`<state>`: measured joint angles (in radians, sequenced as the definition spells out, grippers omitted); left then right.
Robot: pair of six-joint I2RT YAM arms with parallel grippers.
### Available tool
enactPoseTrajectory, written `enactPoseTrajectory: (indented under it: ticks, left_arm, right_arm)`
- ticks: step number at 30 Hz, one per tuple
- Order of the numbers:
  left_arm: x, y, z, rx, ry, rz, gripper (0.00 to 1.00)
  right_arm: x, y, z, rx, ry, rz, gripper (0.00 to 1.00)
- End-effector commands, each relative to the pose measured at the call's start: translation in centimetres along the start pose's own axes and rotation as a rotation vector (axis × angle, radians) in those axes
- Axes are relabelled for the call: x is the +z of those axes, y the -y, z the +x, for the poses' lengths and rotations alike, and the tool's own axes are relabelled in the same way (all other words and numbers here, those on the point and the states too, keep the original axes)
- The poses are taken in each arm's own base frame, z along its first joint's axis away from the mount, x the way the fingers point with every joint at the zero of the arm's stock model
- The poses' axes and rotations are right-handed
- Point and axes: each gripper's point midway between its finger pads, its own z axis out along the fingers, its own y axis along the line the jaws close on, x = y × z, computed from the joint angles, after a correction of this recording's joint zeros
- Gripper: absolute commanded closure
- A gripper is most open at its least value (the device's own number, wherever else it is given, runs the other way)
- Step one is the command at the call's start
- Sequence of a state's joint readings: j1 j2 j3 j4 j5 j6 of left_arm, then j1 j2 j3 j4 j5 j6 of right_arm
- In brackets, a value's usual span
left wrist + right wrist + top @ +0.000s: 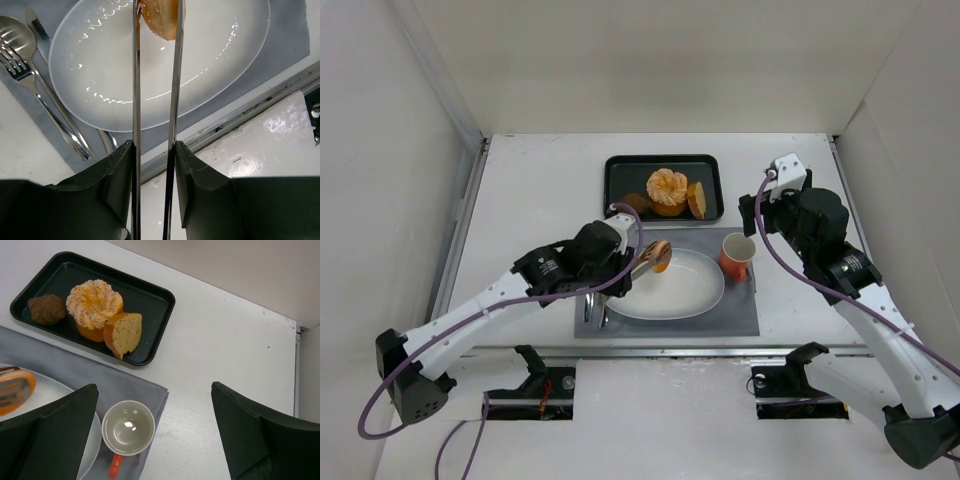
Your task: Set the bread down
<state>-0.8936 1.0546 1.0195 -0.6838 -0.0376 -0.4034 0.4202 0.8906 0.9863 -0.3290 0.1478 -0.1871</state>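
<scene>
**Bread held in tongs over the plate**

The left end effector [620,262] is clenched on a pair of metal tongs [645,266]. In the left wrist view the two thin blades run straight up from between its dark fingers [117,175] and pinch the bread [160,20] at their far tips. The bread, a small glossy golden-orange roll, sits above the far middle part of the white oval plate [692,300]. Whether it touches the plate I cannot tell.

The plate lies on a grey mat [740,316] on the white counter [540,190]. A spoon [15,35], a fork [20,70] and a knife [37,30] lie side by side on the mat just left of the plate.

An orange cup [737,252] with a white inside stands upright on the mat's far right corner, just beside the plate. Beyond the mat a black tray [620,170] holds a round orange pastry [667,190], a dark brown chunk [637,202] to its left and a cut slice of loaf [697,198] to its right.

The right end effector [760,205] hangs above the counter near the cup. Its fingers [65,420] are spread wide, released, with nothing between them.
</scene>
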Motion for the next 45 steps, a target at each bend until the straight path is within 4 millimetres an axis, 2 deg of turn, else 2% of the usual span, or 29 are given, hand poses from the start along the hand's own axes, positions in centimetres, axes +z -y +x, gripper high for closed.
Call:
enactPoseTrajectory:
  ticks: [1, 8, 11, 12, 13, 17, 22, 28, 36, 45]
  left_arm:
    - [1.1, 1.3, 0.1, 0.012, -0.018, 0.037, 0.84]
    - [3.4, 2.2, 1.4, 0.059, -0.098, 0.009, 0.81]
    - [3.8, 2.4, 1.5, 0.069, -0.106, 0.0, 0.75]
    - [3.8, 2.6, 1.6, 0.076, -0.108, 0.005, 0.71]
    - [3.9, 2.8, 1.9, 0.084, -0.118, 0.006, 0.62]
    - [3.8, 3.0, 1.6, 0.085, -0.103, 0.0, 0.47]
    - [3.7, 3.0, 1.8, 0.084, -0.108, -0.008, 0.45]
    - [3.4, 3.3, 1.4, 0.073, -0.092, 0.001, 0.49]
    - [0.6, 4.1, -1.2, 0.058, -0.005, 0.028, 0.53]
    - [-0.8, 3.3, -2.0, 0.049, 0.021, -0.014, 0.54]
  right_arm:
    - [0.0, 0.4, -1.6, 0.006, 0.057, 0.02, 0.0]
    - [0.0, 0.4, -1.6, 0.006, 0.057, 0.02, 0.0]
    - [-0.2, 0.4, -1.9, 0.008, 0.066, 0.021, 0.0]
    - [-0.2, 0.4, -1.9, 0.008, 0.066, 0.021, 0.0]
    - [-0.2, 0.4, -1.9, 0.008, 0.066, 0.021, 0.0]
    - [-0.2, 0.4, -1.9, 0.008, 0.066, 0.021, 0.0]
    - [-0.5, 0.5, -2.1, 0.009, 0.075, 0.023, 0.0]
    - [-0.5, 0.5, -2.1, 0.009, 0.075, 0.023, 0.0]
    - [-0.5, 0.5, -2.1, 0.009, 0.075, 0.023, 0.0]
    - [-0.5, 0.5, -2.1, 0.009, 0.075, 0.023, 0.0]
